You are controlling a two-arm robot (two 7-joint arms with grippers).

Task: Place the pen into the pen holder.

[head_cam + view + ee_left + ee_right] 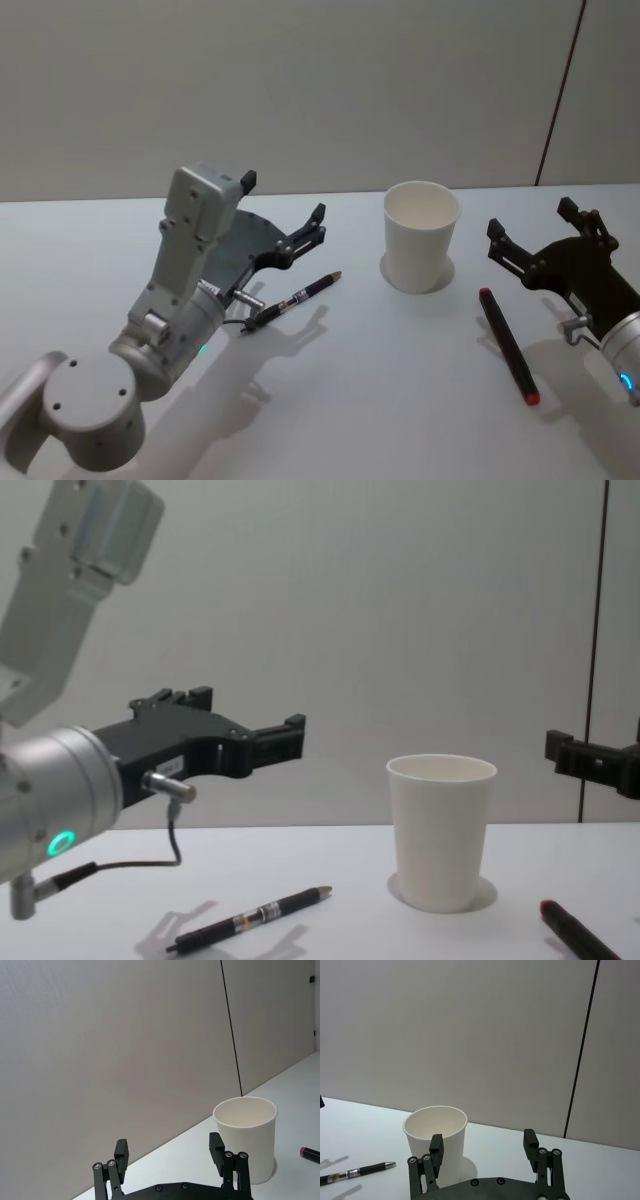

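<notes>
Black pen [357,1172] left of pen holder [452,1150].

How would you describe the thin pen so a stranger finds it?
Start at the white cup on the table. The thin pen lies on its left, by the open left pincer; the open right pincer hovers on the other side. Unlike the thicker red-tipped marker on the cup's right, it is slim, with a pale band and a pointed tip.

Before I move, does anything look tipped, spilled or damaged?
Nothing is damaged or spilled. The cup stands upright and the pen lies flat on its left. One oddity: a second, red-tipped pen lies on its right.
</notes>
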